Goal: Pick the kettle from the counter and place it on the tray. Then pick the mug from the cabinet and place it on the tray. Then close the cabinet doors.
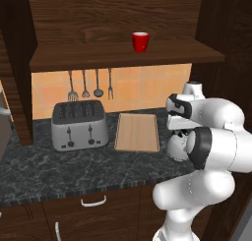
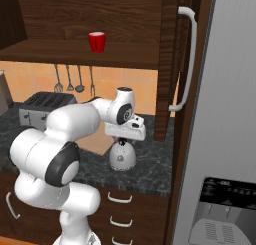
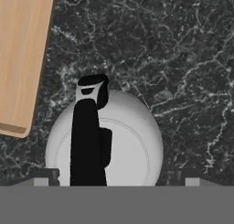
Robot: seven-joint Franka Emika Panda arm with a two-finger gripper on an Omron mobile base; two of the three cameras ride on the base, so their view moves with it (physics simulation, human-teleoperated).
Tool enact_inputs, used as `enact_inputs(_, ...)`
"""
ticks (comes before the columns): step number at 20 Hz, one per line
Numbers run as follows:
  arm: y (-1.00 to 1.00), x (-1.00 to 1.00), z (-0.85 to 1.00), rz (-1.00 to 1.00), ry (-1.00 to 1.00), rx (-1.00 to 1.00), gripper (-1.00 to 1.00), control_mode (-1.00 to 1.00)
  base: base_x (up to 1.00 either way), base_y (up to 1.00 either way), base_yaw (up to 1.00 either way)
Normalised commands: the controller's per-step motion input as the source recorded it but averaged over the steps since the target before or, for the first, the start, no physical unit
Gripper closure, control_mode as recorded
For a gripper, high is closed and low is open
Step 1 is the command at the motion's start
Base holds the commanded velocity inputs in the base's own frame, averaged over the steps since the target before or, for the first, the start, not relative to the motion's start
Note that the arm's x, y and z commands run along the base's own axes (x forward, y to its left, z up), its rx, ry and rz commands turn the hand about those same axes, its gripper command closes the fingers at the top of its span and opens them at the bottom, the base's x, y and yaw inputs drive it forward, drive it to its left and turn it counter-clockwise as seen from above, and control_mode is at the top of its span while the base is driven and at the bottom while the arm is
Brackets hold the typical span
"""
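The silver-grey kettle [image 2: 122, 158] stands on the dark marbled counter [image 1: 74, 168], right of the tan wooden tray [image 1: 138, 132]. My gripper [image 2: 123, 141] hangs straight over it, open. In the hand view the kettle [image 3: 135, 141] lies just below, its black handle [image 3: 87, 141] running up the middle and my fingertips [image 3: 45, 176] spread wide to either side of the body. In the left base view my arm covers only the right edge of the kettle [image 1: 175, 149]. The red mug [image 1: 140, 41] sits upright on the shelf of the open cabinet [image 1: 118, 55]. The right cabinet door [image 2: 170, 64] stands swung out.
A boxy silver toaster [image 1: 79, 124] stands left of the tray. Utensils [image 1: 84, 85] hang on the tiled wall behind. The open door's long bar handle [image 2: 189, 59] juts out beside a grey fridge [image 2: 225, 139] at the right. Lower cupboards [image 1: 93, 205] run under the counter.
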Motion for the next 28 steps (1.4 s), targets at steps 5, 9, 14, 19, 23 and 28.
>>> enact_inputs(5,0.00,0.00,-0.19,0.00,0.00,0.00,1.00,-1.00,0.00,0.00,0.00)
enact_inputs(9,0.00,-0.03,-0.13,0.00,0.00,-0.01,1.00,-1.00,0.00,0.00,0.00)
enact_inputs(14,0.13,-0.03,0.00,0.00,-0.01,0.00,1.00,-1.00,0.00,0.00,0.00)
enact_inputs(19,0.11,0.00,0.13,0.00,-0.05,0.00,1.00,-1.00,0.00,0.00,0.00)
enact_inputs(23,0.18,0.00,0.51,0.01,-0.11,-0.02,1.00,-1.00,0.00,0.00,0.00)
enact_inputs(28,0.35,0.06,0.22,0.04,-0.08,-0.01,1.00,-1.00,0.00,0.00,0.00)
